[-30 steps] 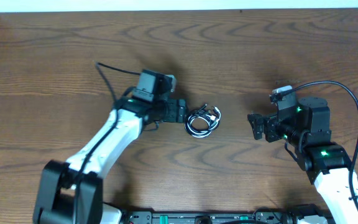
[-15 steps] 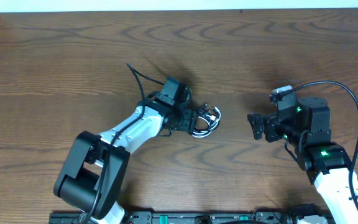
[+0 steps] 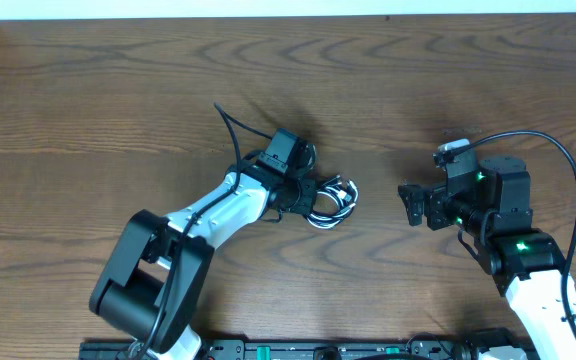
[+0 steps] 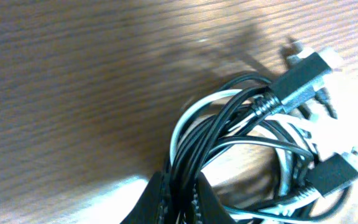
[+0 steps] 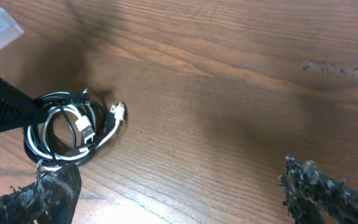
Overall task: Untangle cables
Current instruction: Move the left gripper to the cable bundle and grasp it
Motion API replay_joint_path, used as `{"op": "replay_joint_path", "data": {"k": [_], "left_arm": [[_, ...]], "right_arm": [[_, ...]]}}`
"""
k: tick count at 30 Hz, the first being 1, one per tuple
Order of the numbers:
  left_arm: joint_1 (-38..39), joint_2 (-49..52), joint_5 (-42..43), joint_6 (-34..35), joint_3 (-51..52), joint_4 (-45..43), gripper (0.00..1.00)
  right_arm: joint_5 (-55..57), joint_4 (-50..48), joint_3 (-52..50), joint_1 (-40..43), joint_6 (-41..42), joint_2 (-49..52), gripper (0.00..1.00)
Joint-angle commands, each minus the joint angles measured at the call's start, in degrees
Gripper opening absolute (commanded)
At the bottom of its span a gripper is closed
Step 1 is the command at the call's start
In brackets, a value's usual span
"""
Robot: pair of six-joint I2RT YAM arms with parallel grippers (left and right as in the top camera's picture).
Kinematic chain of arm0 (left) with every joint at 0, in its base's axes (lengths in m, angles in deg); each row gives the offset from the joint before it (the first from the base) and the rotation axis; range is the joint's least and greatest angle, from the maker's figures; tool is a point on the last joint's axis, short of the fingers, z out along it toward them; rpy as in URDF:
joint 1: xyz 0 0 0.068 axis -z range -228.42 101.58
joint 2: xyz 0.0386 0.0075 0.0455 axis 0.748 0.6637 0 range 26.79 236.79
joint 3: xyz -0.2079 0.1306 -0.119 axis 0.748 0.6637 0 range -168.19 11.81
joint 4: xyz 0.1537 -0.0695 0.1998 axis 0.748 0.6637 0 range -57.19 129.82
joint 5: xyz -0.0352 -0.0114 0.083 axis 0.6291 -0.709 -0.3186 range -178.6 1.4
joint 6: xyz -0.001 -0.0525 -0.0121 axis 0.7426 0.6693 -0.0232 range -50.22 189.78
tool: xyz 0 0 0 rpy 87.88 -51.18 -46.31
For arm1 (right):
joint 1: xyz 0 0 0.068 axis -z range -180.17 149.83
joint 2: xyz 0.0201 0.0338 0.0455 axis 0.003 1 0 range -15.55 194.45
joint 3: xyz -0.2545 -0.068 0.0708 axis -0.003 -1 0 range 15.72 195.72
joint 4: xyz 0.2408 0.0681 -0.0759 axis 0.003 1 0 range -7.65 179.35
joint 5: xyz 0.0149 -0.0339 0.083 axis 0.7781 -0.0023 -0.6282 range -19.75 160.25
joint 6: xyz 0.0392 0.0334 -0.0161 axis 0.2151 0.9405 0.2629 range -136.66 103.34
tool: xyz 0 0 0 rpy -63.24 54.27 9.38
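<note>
The cables (image 3: 330, 199) lie in one small tangled coil at mid-table, black cords wound with a white one. In the left wrist view the cables (image 4: 253, 140) show black plugs at the right. My left gripper (image 3: 304, 195) is at the coil's left side, and the left gripper (image 4: 180, 190) is shut on a bundle of black strands with a white one. My right gripper (image 3: 408, 203) stands open to the right of the coil, apart from it. In the right wrist view the cables (image 5: 73, 127) lie at the left, and nothing sits inside the right gripper (image 5: 179, 186).
Bare brown wood table (image 3: 98, 110) on all sides of the coil. The table's far edge runs along the top of the overhead view. A thick black arm wire (image 3: 230, 130) loops up behind my left wrist. Another arm wire (image 3: 558, 150) arcs over my right arm.
My left gripper has moved right onto the coil's left side and shut on its strands. The coil has shifted slightly. The right arm has not moved.
</note>
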Motion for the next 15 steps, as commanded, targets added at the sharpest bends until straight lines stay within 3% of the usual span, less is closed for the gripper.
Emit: {"op": "replay_joint_path", "data": {"k": [1, 6, 8, 15], "left_arm": [[-0.76, -5.60, 5.57, 2.95, -1.07, -0.81, 0.07], [-3.34, -12.26, 9.77, 16.31, -1.07, -2.19, 0.08], [-3.82, -13.57, 10.03, 26.23, -1.05, -1.90, 0.07], [-3.67, -13.44, 17.14, 41.51, -1.05, -2.03, 0.08]], "right_arm": [[-0.81, 0.26, 1.09, -0.13, -0.63, -0.02, 0.99], [-6.27, 0.96, 1.09, -0.13, -0.68, -0.02, 0.99], [-13.07, 0.42, 1.09, -0.13, -0.68, 0.37, 0.99], [-20.00, -0.20, 1.09, -0.13, -0.66, 2.01, 0.99]]}}
